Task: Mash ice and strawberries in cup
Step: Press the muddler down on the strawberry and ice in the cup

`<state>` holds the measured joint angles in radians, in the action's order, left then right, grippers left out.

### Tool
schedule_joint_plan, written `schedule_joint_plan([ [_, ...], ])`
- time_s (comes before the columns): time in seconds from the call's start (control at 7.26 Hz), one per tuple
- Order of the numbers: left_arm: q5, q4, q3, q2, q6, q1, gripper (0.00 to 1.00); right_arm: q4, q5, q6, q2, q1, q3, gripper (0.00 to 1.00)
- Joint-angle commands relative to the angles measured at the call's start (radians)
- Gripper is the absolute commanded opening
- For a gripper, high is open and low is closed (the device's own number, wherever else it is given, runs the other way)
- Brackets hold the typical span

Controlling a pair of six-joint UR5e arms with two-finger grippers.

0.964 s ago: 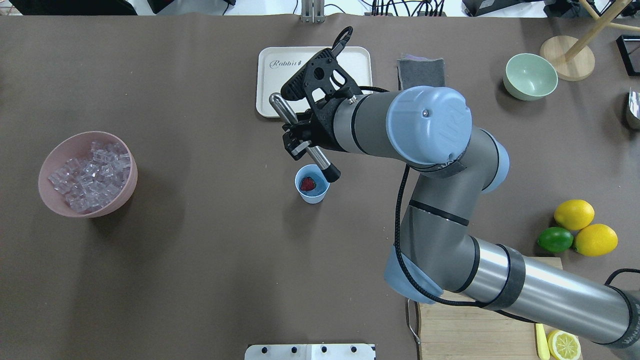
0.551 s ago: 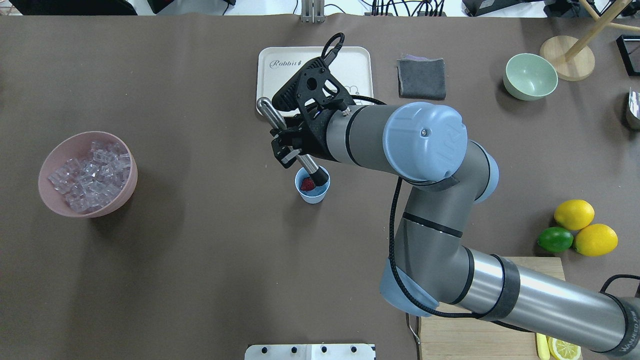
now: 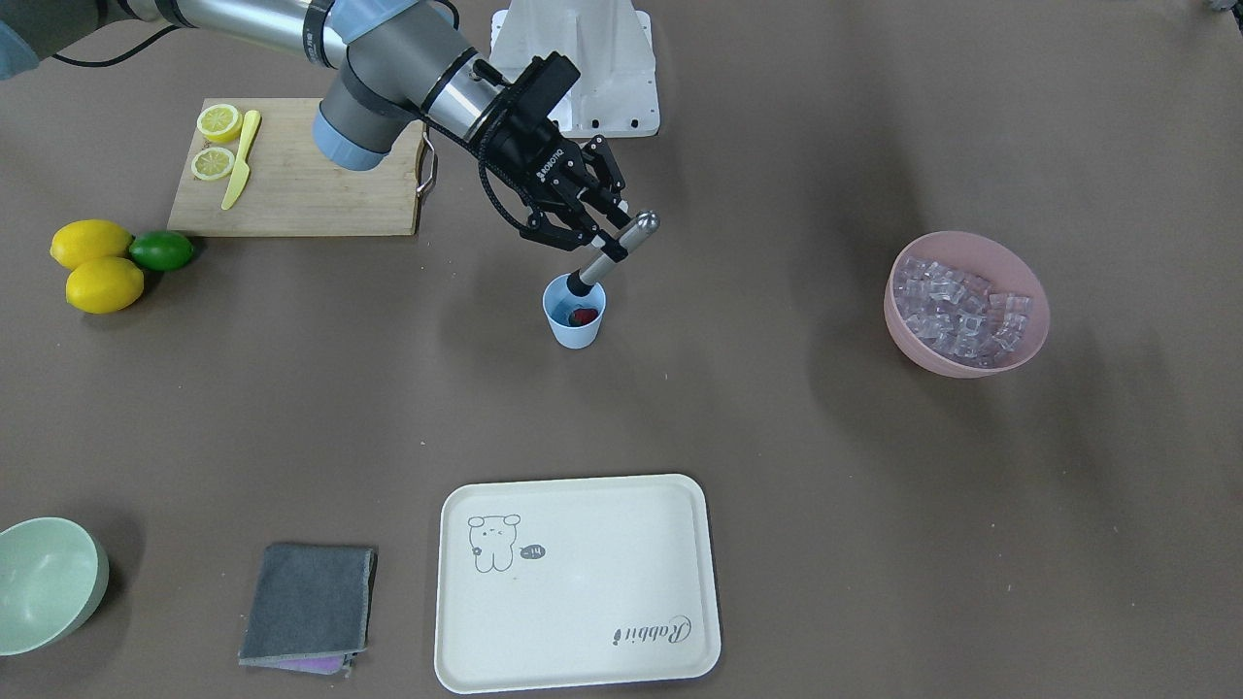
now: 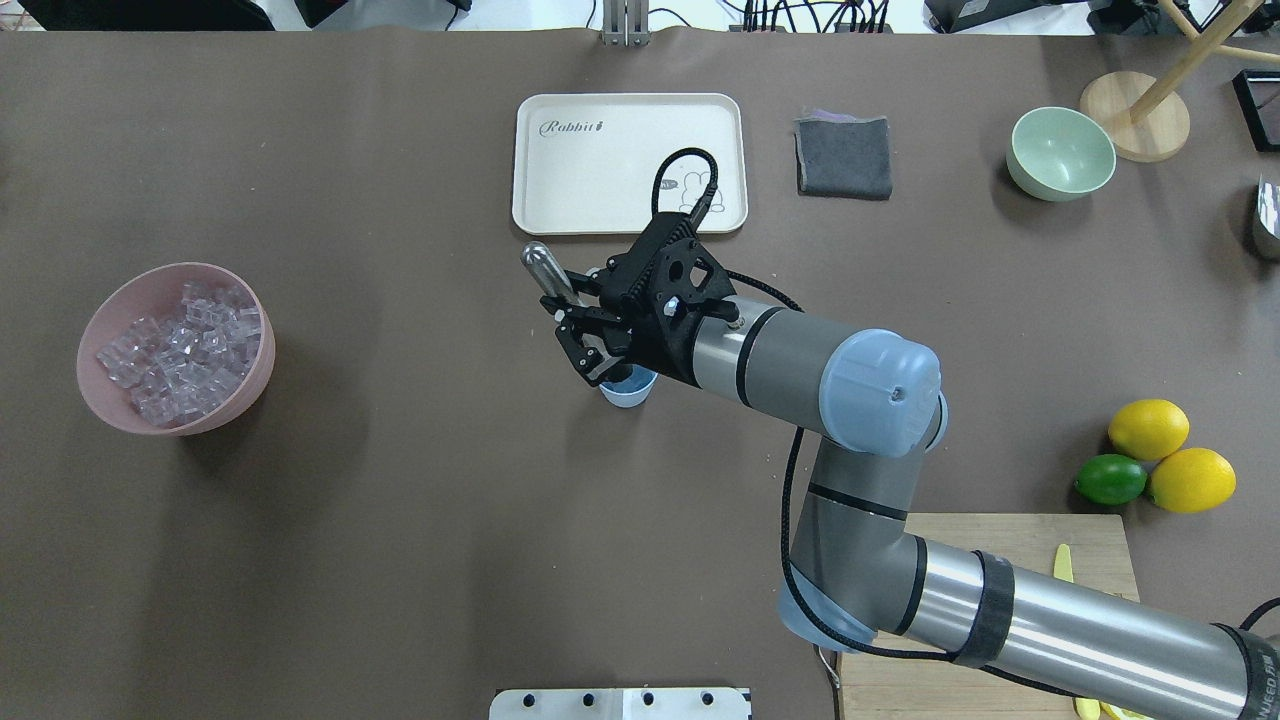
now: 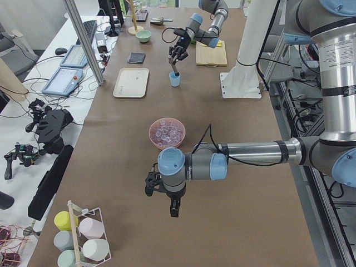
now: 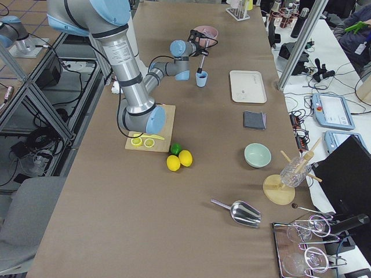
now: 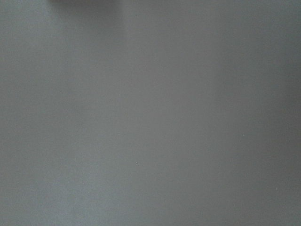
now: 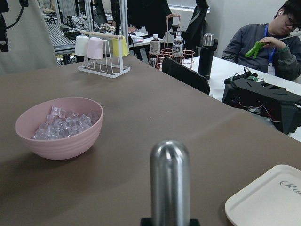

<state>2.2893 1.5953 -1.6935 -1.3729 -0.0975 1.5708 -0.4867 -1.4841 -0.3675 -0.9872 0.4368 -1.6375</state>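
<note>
The light-blue cup [image 3: 575, 328] stands mid-table, with the red strawberry [image 3: 584, 316] inside it. My right gripper [image 3: 604, 243] is shut on a metal muddler [image 3: 621, 243], tilted, with its black tip inside the cup's mouth. In the overhead view the gripper [image 4: 585, 335] covers most of the cup [image 4: 630, 390]. The ice [image 3: 961, 311] fills a pink bowl [image 3: 971, 359] far to the side; I cannot make out any ice in the cup. My left gripper [image 5: 173, 210] hangs over bare table beyond the pink bowl; I cannot tell whether it is open or shut.
A cream tray [image 3: 578, 582], a grey cloth [image 3: 306, 602] and a pale green bowl [image 3: 49, 582] lie along the far edge. A cutting board [image 3: 301, 184] with lemon halves, and two lemons with a lime [image 3: 160, 250], lie on the right arm's side.
My right gripper has swung back toward the robot and down with the muddler. The muddler's tip has gone into the cup, and the gripper now hides the cup from above.
</note>
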Motion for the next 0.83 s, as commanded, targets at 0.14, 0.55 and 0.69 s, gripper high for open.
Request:
schedule_joint_plan([
  [0.14,-0.001,-0.002,0.002,0.000,0.001,0.000,0.99,0.093,-0.007,0.010,-0.023,0.002,0.050,0.00],
  [0.55,-0.001,0.000,0.002,0.000,0.001,0.000,0.99,0.177,-0.005,0.012,-0.031,-0.007,0.120,0.00],
  [0.69,-0.001,0.000,0.002,0.000,0.001,0.000,0.99,0.204,-0.004,0.013,-0.025,-0.007,0.131,0.00],
])
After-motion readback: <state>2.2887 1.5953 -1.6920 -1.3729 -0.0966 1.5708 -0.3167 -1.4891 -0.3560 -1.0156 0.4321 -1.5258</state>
